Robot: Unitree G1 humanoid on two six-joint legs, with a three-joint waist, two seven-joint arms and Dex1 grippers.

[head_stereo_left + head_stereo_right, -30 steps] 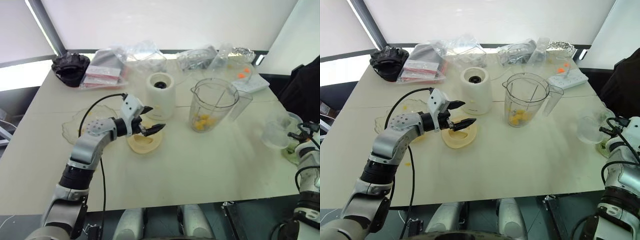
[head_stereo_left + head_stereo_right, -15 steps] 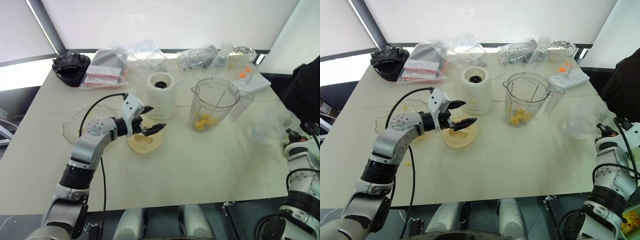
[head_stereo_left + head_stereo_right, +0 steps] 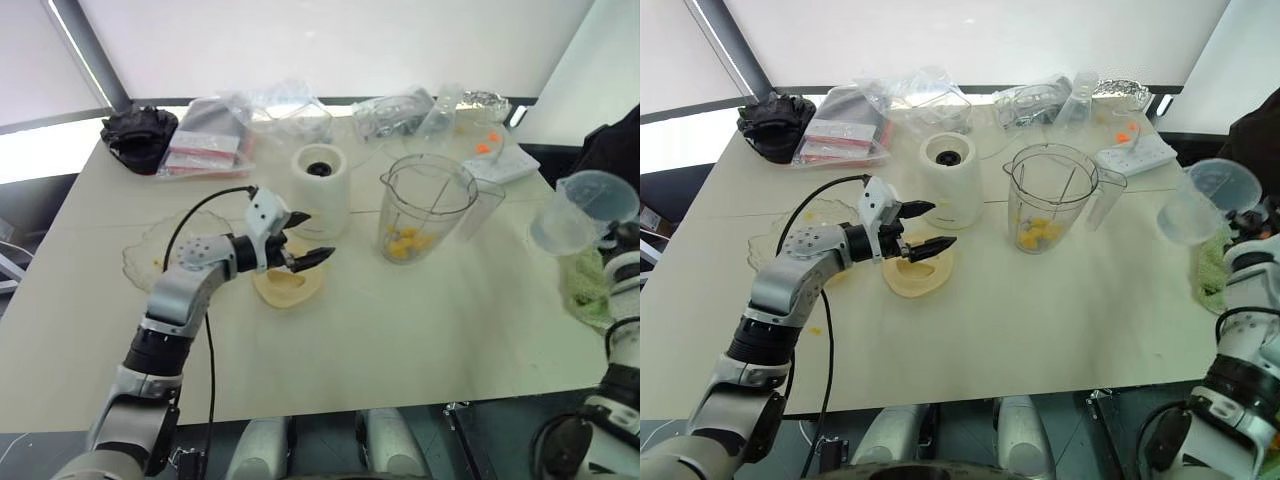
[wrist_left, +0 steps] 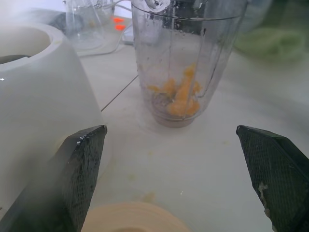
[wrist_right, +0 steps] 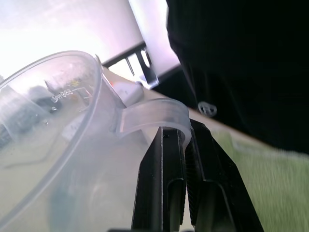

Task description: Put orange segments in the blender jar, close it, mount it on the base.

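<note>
The blender jar stands upright and uncovered right of centre, with several orange segments piled at its bottom. Left of it stands the cream-white base, dark socket facing up. My left gripper hovers open well above the flat cream-yellow lid, in front of the base, its fingers pointing toward the jar with nothing between them. At the table's right edge my right gripper is shut on the handle of a small frosted cup, which hangs tilted in the air.
A wavy glass dish lies behind my left arm. Plastic bags, a black bundle and a white power strip line the far edge. A green cloth lies at the right edge, under the cup.
My right gripper has lifted the frosted cup off the table and raised it. The left gripper has stayed over the lid.
</note>
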